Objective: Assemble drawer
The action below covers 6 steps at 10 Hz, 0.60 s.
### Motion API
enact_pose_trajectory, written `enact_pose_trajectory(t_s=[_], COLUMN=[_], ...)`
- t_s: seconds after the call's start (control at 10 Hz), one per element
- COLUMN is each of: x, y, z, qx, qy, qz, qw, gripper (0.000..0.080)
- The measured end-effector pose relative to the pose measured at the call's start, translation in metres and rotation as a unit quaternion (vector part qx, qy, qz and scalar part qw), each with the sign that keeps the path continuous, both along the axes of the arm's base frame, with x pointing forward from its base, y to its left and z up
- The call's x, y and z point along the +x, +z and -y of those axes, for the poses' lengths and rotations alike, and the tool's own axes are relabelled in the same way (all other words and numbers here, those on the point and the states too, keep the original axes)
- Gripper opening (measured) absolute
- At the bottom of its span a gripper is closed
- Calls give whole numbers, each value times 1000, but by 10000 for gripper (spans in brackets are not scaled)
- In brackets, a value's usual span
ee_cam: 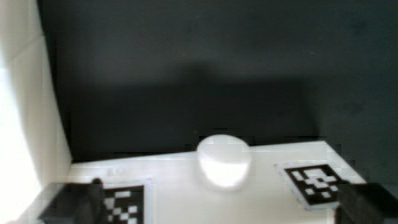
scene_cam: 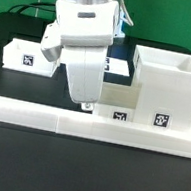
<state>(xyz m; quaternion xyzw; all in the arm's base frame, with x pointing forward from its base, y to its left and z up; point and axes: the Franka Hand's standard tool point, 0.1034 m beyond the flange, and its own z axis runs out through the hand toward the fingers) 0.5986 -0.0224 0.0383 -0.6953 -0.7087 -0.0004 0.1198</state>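
The large white casing (scene_cam: 169, 84) stands open-topped at the exterior view's right, with a tag on its front. A low white tray box (scene_cam: 121, 100) lies against its left side. A second tray box (scene_cam: 28, 53) sits at the exterior view's left. My gripper (scene_cam: 85, 104) points down at the middle of the left end of the low tray box, just behind the rail. In the wrist view the gripper (ee_cam: 222, 216) is open. Its dark fingers (ee_cam: 71, 204) stand wide apart on either side of a white face that carries a round knob (ee_cam: 221, 160) and two tags (ee_cam: 317, 182).
The long low white border rail (scene_cam: 88, 129) runs across the front, close under the gripper. The table is black. The arm's white body hides the area between the left tray box and the casing.
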Motion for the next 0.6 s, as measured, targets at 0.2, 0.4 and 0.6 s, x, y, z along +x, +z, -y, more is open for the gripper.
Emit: enact_pose_trajectory(t_s=[0.2,0.4,0.6], x=[-1,-2,0], y=[-1,-3,-3], z=[-1,-17,-25], qx=[0,4,-6], qy=[-1,3,23], qz=[-1,-1,-1], qw=[1000,1000,1000], gripper=[649,649,649])
